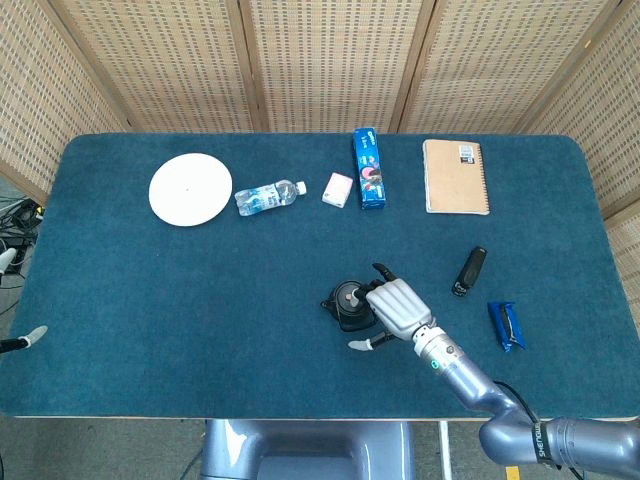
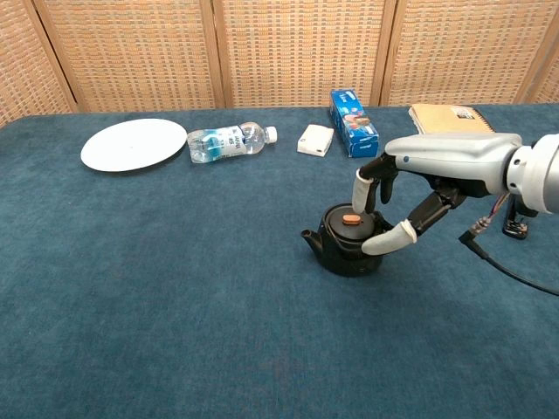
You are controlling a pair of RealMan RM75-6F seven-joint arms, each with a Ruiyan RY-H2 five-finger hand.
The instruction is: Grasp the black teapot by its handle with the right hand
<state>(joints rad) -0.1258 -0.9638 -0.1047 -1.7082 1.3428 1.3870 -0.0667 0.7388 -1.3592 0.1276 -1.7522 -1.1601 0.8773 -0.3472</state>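
- The black teapot [image 2: 348, 239] stands upright on the blue table [image 2: 175, 288], spout pointing away from the right hand, orange knob on its lid.
- The right hand [image 2: 410, 188] arches over the teapot's handle side; its fingers [image 2: 361, 190] curve down above the lid and the thumb [image 2: 384, 241] reaches under at the body's edge. The handle is hidden behind the hand, so whether the hand has closed on it cannot be told.
- In the head view the right hand [image 1: 395, 307] covers the teapot's [image 1: 345, 302] handle side entirely.
- Beyond the teapot, well apart from it, lie a white plate [image 2: 134, 143], a water bottle [image 2: 229, 140] on its side, a small white box [image 2: 314, 140], a blue carton [image 2: 353, 111] and a spiral notebook [image 2: 450, 118].
- On the hand's side of the teapot, a small black object [image 1: 469, 270] and a blue wrapped packet [image 1: 506, 325] lie near each other, apart from the teapot.
- Nothing stands between hand and teapot.
- A pale fingertip [image 1: 36, 332], well away from the teapot at the table's edge, may belong to the left hand; its state cannot be told.
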